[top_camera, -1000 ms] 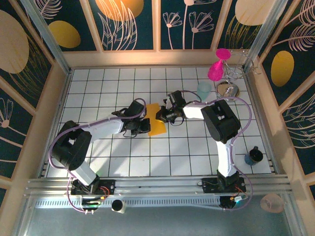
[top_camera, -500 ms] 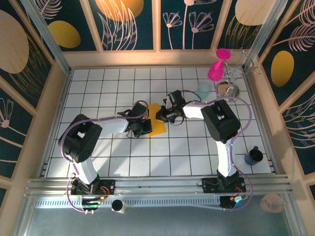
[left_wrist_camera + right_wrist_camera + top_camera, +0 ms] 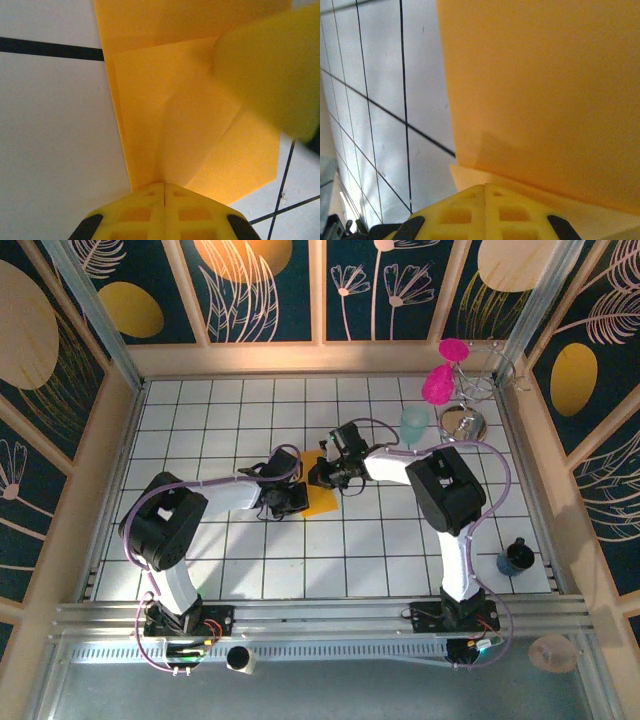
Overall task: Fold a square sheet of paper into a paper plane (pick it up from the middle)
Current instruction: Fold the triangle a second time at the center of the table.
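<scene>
Top external, right jaws nudged left over orange paper (image 3: 321, 503)

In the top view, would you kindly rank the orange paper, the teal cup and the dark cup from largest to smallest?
1. Paper, largest even though partly covered.
2. Teal cup and dark cup look about equal, so I wouldn't rank them.

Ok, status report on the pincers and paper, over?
Left pincer shut on sheet of paper. Right pincer shut on it too. Partly folded. Teal cup well apart.
</scene>
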